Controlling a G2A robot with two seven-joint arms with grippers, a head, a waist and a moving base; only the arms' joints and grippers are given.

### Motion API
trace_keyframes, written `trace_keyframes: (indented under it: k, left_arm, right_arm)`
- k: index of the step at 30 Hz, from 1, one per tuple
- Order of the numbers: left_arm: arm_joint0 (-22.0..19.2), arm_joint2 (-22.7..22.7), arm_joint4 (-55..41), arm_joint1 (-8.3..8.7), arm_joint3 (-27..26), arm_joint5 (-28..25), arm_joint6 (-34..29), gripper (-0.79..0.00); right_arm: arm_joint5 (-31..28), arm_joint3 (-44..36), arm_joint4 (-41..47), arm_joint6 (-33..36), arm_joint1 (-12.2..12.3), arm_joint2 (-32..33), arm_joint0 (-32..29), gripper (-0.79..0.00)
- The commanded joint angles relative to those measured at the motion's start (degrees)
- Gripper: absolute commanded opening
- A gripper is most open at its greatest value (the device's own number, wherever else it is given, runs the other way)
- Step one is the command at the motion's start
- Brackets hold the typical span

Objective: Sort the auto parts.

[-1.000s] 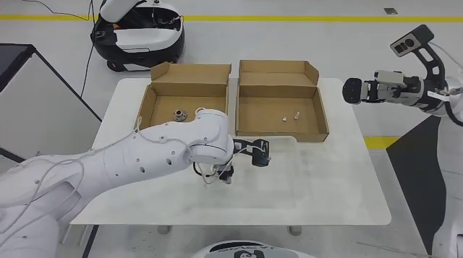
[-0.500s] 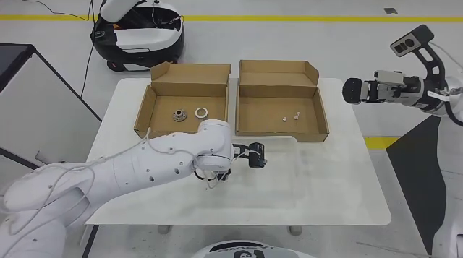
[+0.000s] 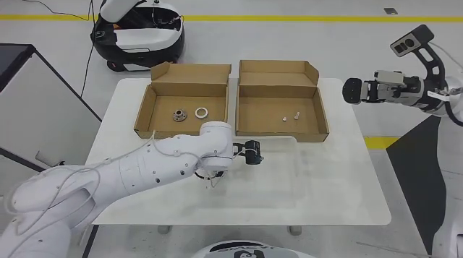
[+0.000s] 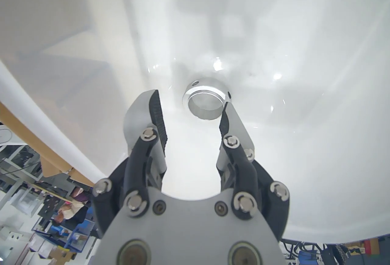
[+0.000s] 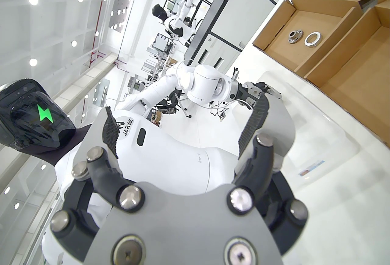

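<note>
Top view: the left gripper (image 3: 249,153) is held low over the white table (image 3: 325,186), just in front of the left brown cardboard box (image 3: 155,110).
Left wrist view: a short silver metal collar (image 4: 205,98) is seen lying flat just beyond the spread, empty jaws, with its bore up and its axis upright, apparently lined up for a pinch across the rim. Right wrist view: the right gripper (image 5: 186,107) is parked wide open and empty, well clear.

White table (image 3: 325,193), yellow floor line (image 3: 289,18)
</note>
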Motion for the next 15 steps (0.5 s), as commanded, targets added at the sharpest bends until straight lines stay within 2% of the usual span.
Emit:
trace_keyframes:
  k: [1,5,15]
  left_arm:
    - [0.3,0.0,0.5,-0.15,0.3,0.1,-0.1,-0.397]
    - [0.8,0.0,1.7,-0.54,1.3,0.2,-0.2,-0.413]
    - [1.6,0.0,2.8,-1.94,3.3,-0.2,0.2,-0.394]
  right_arm:
    - [0.0,0.0,0.0,0.0,0.0,0.0,0.0,0.000]
    - [0.0,0.0,0.0,0.0,0.0,0.0,0.0,0.000]
    - [0.0,0.0,0.0,0.0,0.0,0.0,0.0,0.000]
